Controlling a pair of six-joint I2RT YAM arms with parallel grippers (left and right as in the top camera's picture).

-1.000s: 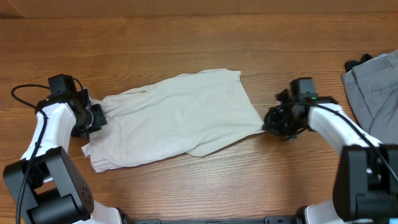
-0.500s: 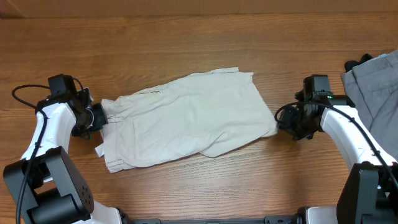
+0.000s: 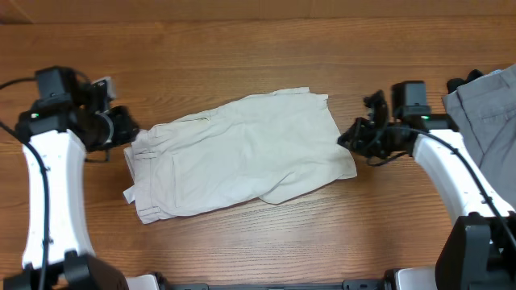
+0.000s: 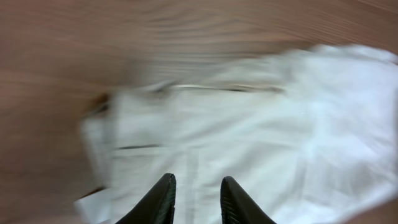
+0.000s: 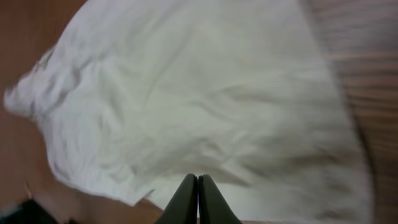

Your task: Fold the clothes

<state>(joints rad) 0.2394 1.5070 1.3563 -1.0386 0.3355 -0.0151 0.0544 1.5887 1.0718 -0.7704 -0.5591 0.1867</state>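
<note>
Wood-grain table point(image 3: 242, 48) fills the overhead view, with the cream shorts point(image 3: 242, 153) lying flat near its middle. Their long axis runs from about 8 o'clock to 2 o'clock. The waistband end sits toward 9 o'clock and the leg hems toward 3 o'clock. The cloth is slightly rumpled, and one rounded edge bulges out along the 5 o'clock side.

The left gripper point(image 3: 122, 129) is just beside the waistband's upper corner, at the shorts' 9 o'clock end. In the blurred left wrist view its two dark fingers point(image 4: 163, 198) stand apart, with only pale cloth showing in the gap and nothing clamped between them.

The right gripper point(image 3: 352, 137) is at the 3 o'clock end, right at the hem edge. In the right wrist view its fingers are pressed together into one point above the white fabric. Whether any cloth is pinched there cannot be told.

A grey garment point(image 3: 488, 113) lies at the table's 3 o'clock edge, well apart from the shorts and partly cut off by the frame.
</note>
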